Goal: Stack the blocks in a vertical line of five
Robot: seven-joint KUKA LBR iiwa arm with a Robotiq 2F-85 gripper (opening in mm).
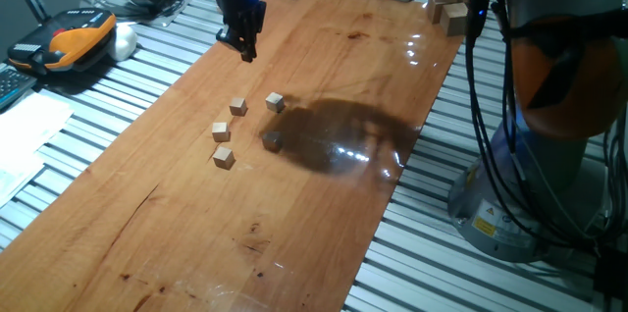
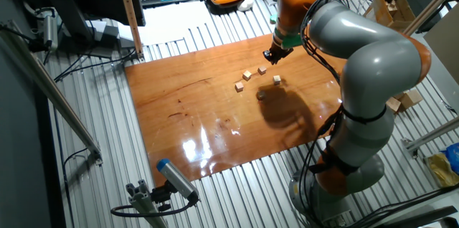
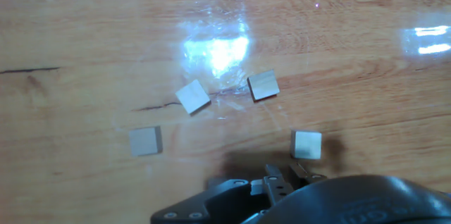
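In one fixed view the gripper (image 1: 245, 47) hung above the wooden table (image 1: 147, 224), carrying nothing; its claw was closed. The five blocks (image 1: 238, 107) lay scattered singly, none stacked. The other fixed view showed the same loose cluster beside the arm (image 2: 358, 63). In the hand view four blocks sat apart on the glossy wood; the descent should centre squarely over one cube, fingers aligned with its flat faces

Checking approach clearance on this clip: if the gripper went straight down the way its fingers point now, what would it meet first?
Probably bare tabletop. The gripper hangs above wood in among the blocks; the nearest block seems off its line, though depth is uncertain.
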